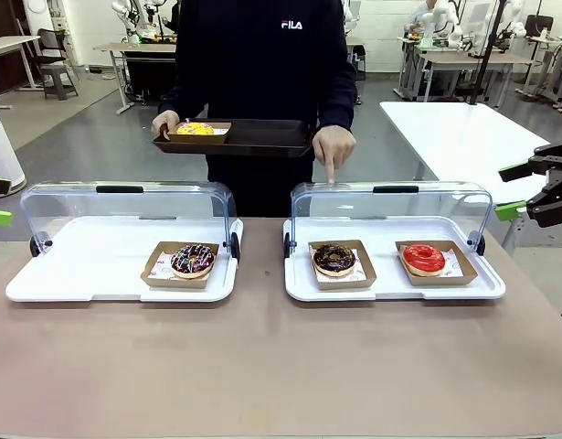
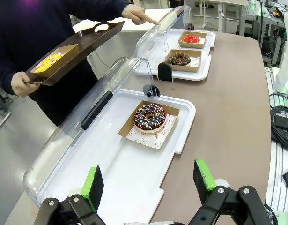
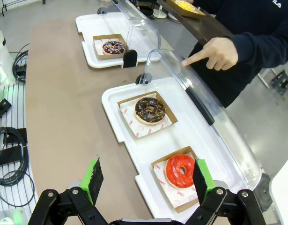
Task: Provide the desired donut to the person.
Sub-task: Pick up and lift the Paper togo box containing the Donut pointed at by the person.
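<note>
Table (image 1: 262, 366) plain taupe-brown. Left tray (image 1: 89, 274) + right tray (image 1: 386, 274) white, lids (image 1: 125, 206) clear w/ black handles (image 1: 119, 190). Sprinkle donut (image 1: 192, 260): choc glaze, white drizzle, multicolour bits. Choc donut (image 1: 334, 259): dark brown, tan crumbs. Red donut (image 1: 424, 258): glossy red. Holders (image 1: 363, 277) kraft brown, liners white w/ red print. Sweatshirt (image 1: 253, 64) navy-black, white logo (image 1: 291, 25). Serving tray (image 1: 262, 137) dark brown; yellow donut (image 1: 196, 129) w/ pink-red flecks. Left gripper (image 2: 148, 180), right gripper (image 3: 146, 178) black, pads (image 2: 93, 185) green.
</note>
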